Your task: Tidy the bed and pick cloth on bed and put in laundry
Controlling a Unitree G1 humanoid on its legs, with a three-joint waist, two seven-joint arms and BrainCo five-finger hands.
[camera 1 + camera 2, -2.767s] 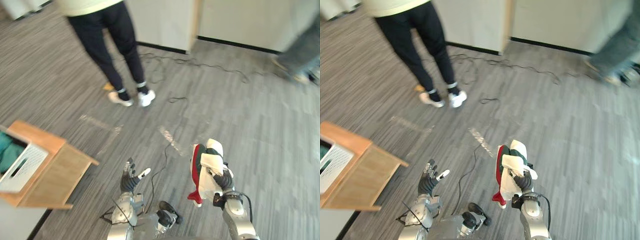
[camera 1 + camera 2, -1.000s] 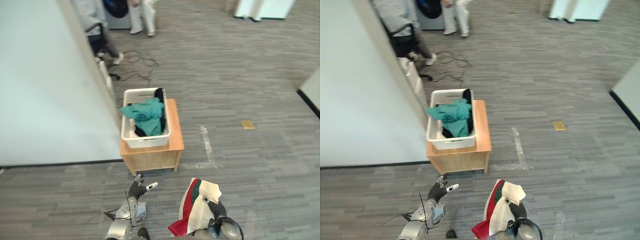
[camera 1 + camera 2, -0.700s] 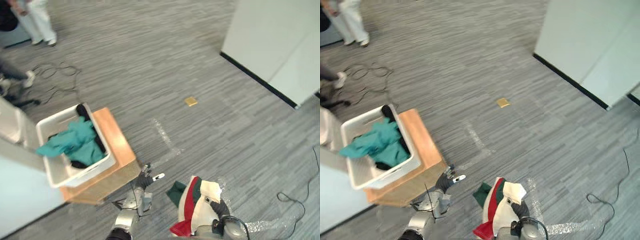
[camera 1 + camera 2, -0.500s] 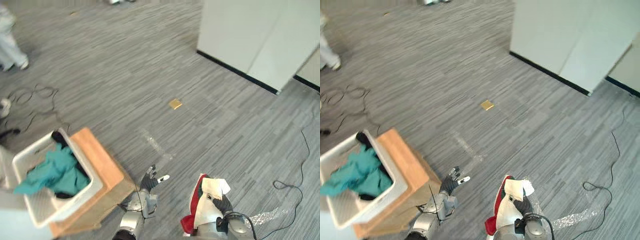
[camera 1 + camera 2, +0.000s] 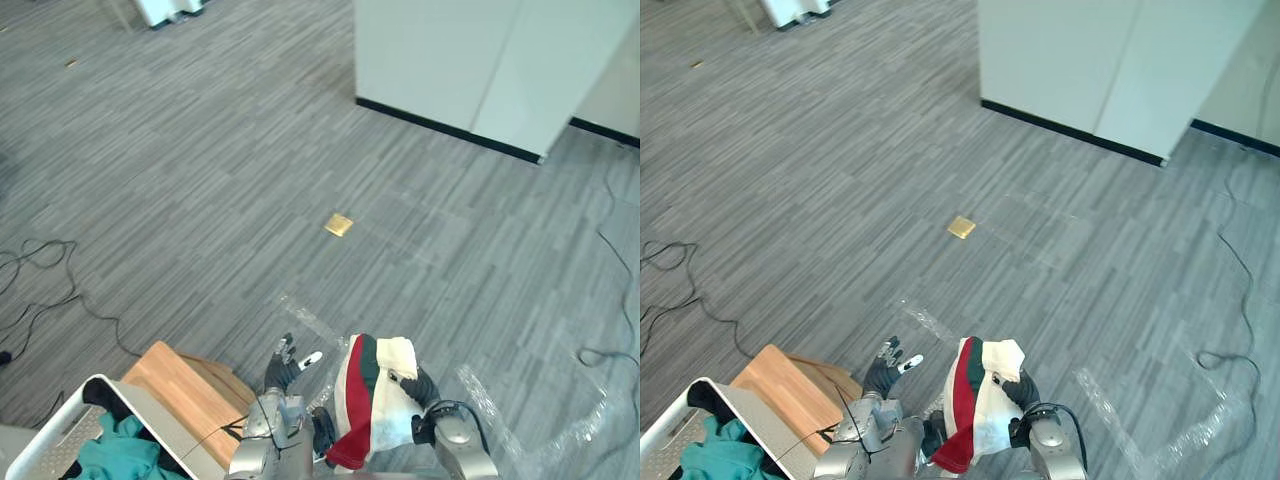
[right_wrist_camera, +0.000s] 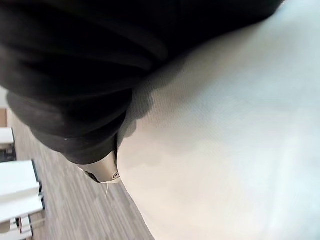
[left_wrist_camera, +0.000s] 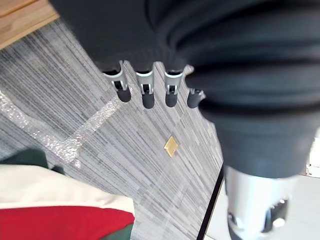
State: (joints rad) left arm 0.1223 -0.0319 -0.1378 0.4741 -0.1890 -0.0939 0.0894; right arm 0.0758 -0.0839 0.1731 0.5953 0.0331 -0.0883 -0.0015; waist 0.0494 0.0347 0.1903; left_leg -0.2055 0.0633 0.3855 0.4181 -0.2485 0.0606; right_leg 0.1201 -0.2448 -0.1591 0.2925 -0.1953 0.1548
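In the eye views the right hand (image 5: 426,384) has its fingers curled round the cream, red and green cloth (image 5: 368,402) above the floor (image 5: 200,150), right of the laundry basket (image 5: 150,410) on its wooden bench (image 5: 190,393); the left wrist view shows the left hand (image 7: 210,60) with fingers (image 7: 148,96) straight and empty; the right wrist view shows cream fabric close against that hand.
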